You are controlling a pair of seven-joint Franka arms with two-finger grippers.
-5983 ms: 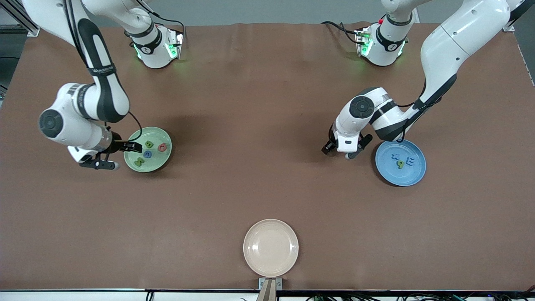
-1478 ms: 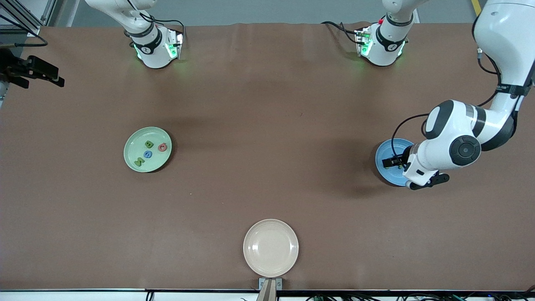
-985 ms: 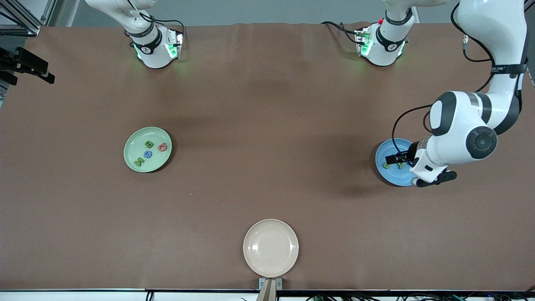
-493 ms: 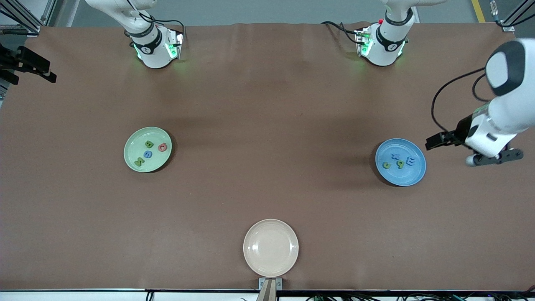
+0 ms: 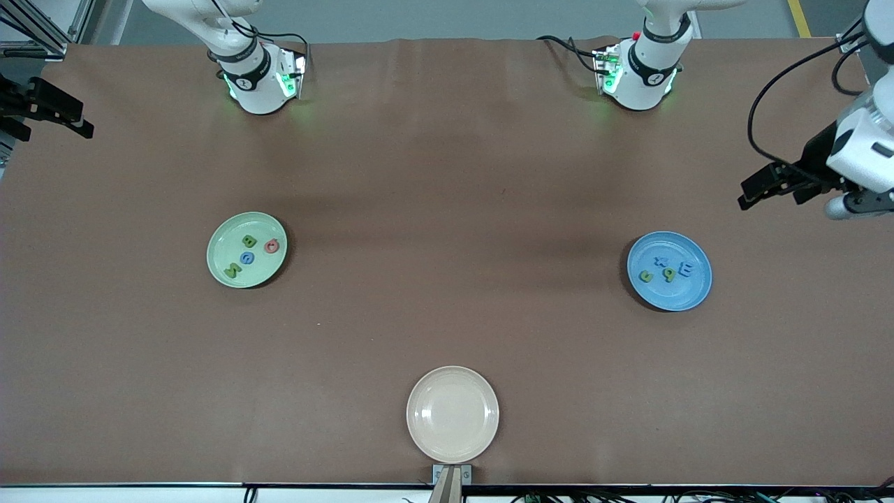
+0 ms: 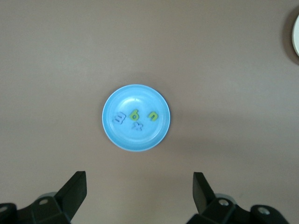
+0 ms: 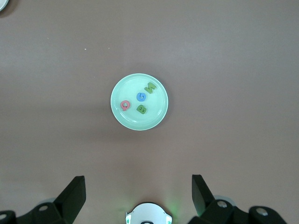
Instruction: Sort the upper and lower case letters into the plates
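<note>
Three plates: one pale green plate [image 5: 246,250], one blue plate [image 5: 669,271], one cream plate [image 5: 452,414]. Eight toy letters [image 5: 248,253], four on each coloured plate.

Green plate [image 5: 218,269] holds letters B [image 5: 249,241], G [image 5: 247,258] (others unclear).

Brown table covering [image 5: 447,209]: matt, cloth-like, faint creases. Pale green round plate [image 5: 222,241], blue round plate [image 5: 691,290], cream-beige round plate [image 5: 452,413]: smooth, plastic-looking, slight sheen. Small chunky coloured letters [image 5: 248,258]: matt, foam-like. White robot arm shells [image 5: 866,150]: glossy plastic. Black gripper fingers [image 6: 74,191]: matt.
</note>
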